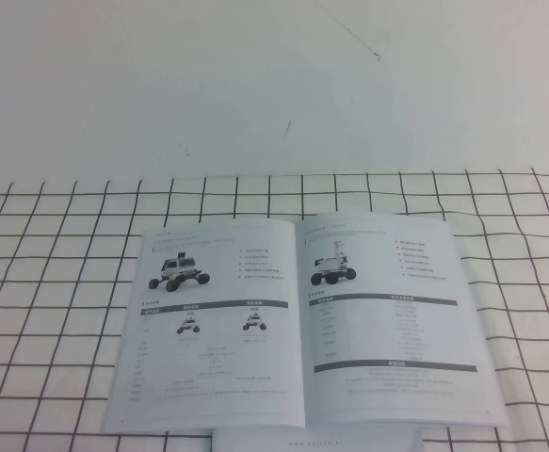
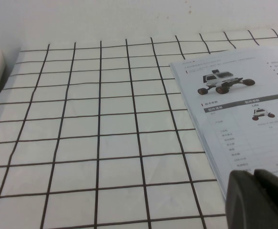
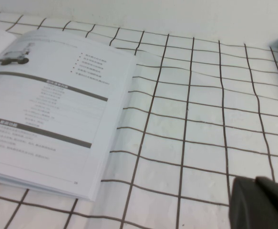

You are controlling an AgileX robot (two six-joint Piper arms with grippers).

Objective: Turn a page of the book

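- The thin white paper book (image 1: 302, 320) lies open and flat on the white cloth with black squares (image 1: 57, 282).
- My right gripper (image 3: 260, 202) is shut, holding nothing, well off the book's right page (image 1: 387, 311).
- My left gripper (image 2: 258, 198) sits near the left page's corner; its fingers are shut.
- A plain white booklet (image 1: 316, 441) peeks out, cut off.
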